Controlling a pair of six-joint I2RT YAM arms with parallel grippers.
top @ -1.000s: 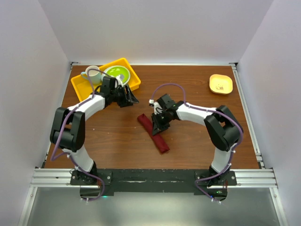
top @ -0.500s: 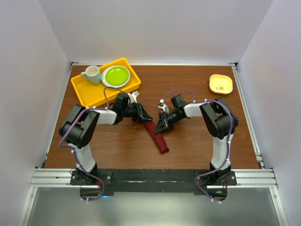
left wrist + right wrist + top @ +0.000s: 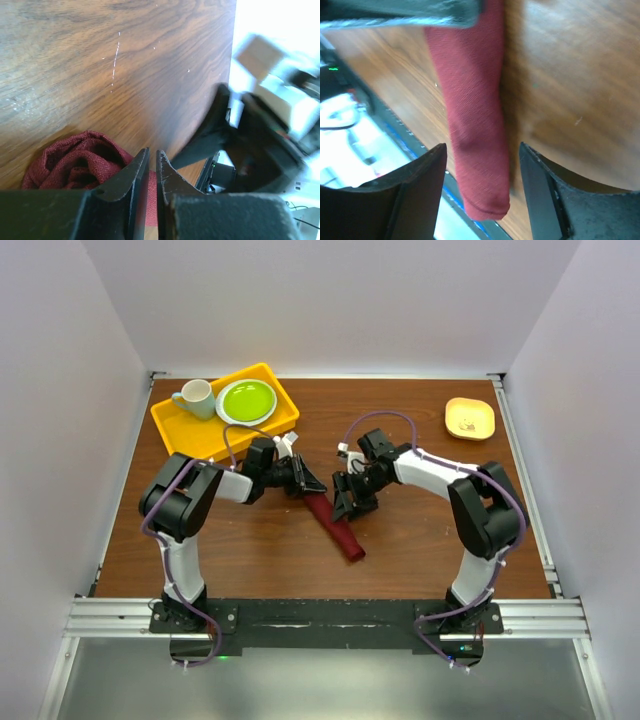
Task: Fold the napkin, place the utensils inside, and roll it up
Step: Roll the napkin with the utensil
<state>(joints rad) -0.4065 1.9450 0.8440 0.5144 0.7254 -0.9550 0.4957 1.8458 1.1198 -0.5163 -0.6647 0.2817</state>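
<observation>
centrally, the rolled napkin (image 3: 337,528) lies diagonal on the table (image 3: 250,540). my left gripper (image 3: 152,151), fingers drawn almost together, sits at its upper end, likely to steady it; pinch unclear. my right gripper (image 3: 482,150) stands open astride the roll, leaving it free. fork unseen, presumably inside.

Bright, even overhead lighting, soft shadows. Motion blur on napkin (image 3: 475,125) in right wrist view; blown-out, blurred background in left wrist view.
</observation>
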